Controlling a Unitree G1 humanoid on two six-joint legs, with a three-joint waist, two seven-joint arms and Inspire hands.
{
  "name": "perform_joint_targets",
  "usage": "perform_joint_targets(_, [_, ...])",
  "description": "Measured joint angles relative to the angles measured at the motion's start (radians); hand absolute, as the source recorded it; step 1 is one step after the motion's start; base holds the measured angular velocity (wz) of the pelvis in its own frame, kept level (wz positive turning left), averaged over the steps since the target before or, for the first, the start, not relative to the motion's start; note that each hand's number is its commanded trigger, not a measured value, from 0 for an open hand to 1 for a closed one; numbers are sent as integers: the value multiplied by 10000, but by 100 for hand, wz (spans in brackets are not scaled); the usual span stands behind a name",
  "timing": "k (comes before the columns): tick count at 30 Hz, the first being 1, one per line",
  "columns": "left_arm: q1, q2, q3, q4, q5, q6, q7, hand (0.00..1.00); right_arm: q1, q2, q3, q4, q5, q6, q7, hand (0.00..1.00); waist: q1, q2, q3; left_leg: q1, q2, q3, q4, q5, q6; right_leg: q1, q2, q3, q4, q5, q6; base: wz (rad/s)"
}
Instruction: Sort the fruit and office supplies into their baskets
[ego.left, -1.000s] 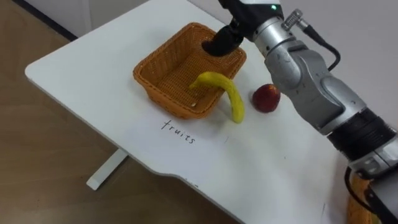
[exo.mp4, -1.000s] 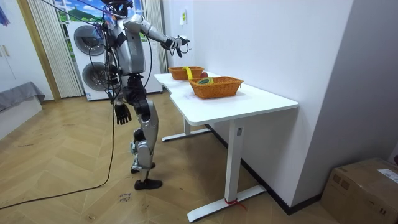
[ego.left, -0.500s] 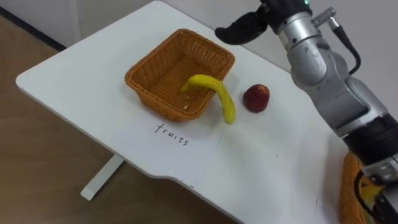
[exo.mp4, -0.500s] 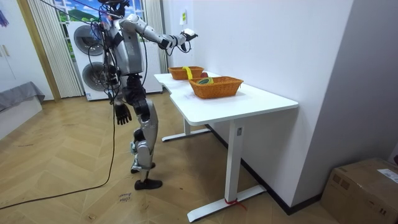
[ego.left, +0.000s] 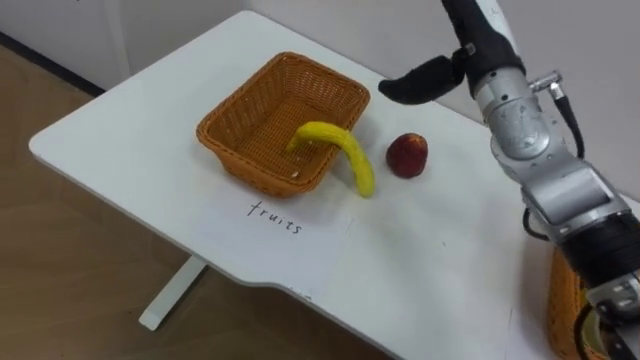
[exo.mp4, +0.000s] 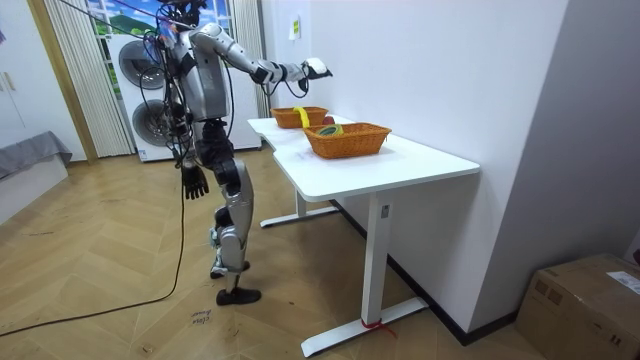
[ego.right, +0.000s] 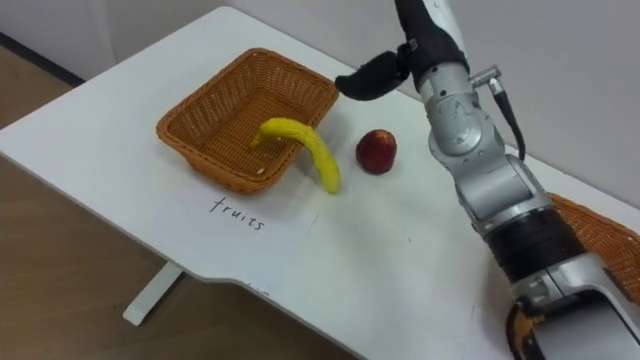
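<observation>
Banana (ego.left: 349, 156) draped over basket (ego.left: 250, 172) rim, apple (ego.left: 407, 155) beside; right hand (ego.left: 420, 78) raised, loose, empty; left hand (exo.mp4: 195, 183) hangs slack.

On the table (ego.left: 430, 270), the banana (ego.left: 338, 152) lies across the basket's (ego.left: 252, 170) near-right rim, the apple (ego.left: 407, 155) just right of it.

silver-grey arm | black right hand (ego.left: 418, 80) | dark cable

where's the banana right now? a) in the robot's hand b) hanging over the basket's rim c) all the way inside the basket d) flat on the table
B: the banana hangs over the near rim of the basket, one end inside, the other outside near the apple.
</observation>
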Motion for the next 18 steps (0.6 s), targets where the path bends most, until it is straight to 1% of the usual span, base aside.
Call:
perform_joint_targets(4, [4, -59, -3, -71, 2, 15, -28, 0, 5, 0, -128, 350, 434, 0, -2, 0, 4, 36, 24, -2, -1, 5, 1, -3, 2, 0, -37, 30, 1, 0, 0, 0])
perform_joint_targets(7, [2, -146, -1, -192, 2, 75, -124, 0, 15, 12, -126, 587, 429, 0, -4, 0, 13, 100, 64, -11, -2, 57, 5, -5, 6, -20, -19, 104, 1, 0, 0, 0])
perform_joint_targets(10, [6, -160, 2, -277, 3, 210, -166, 0, 63, 13, -126, 635, 428, 4, -9, 0, 16, 185, 53, -99, -9, 60, 30, -8, 10, -88, 12, 112, 0, 1, 0, 0])
perform_joint_targets(13, [13, -180, 0, -286, 2, 270, -166, 0, 237, 17, -126, 653, 441, 3, -70, 0, 46, 351, -19, -85, -8, 58, 23, -19, 27, -82, 8, 102, 1, 0, 1, 0])
perform_joint_targets(14, [13, -181, 0, -292, 2, 268, -166, 0, 255, 19, -126, 665, 444, 3, -83, 0, 50, 378, -18, -82, -8, 59, 20, -18, 27, -82, 8, 103, 1, 0, 1, 0])
perform_joint_targets(15, [13, -180, -4, -302, 2, 271, -164, 0, 274, 42, -126, 739, 502, 2, -128, 0, 41, 432, -1, -83, -8, 58, 20, -18, 28, -82, 8, 93, -2, 1, 1, 0])
perform_joint_targets(18, [44, -180, -8, -402, 4, 351, -155, 0, 419, 61, -127, 857, 612, 7, -281, 0, 37, 459, 5, -134, -5, 17, 23, -16, 26, -130, 12, 83, -1, 1, 1, 0])
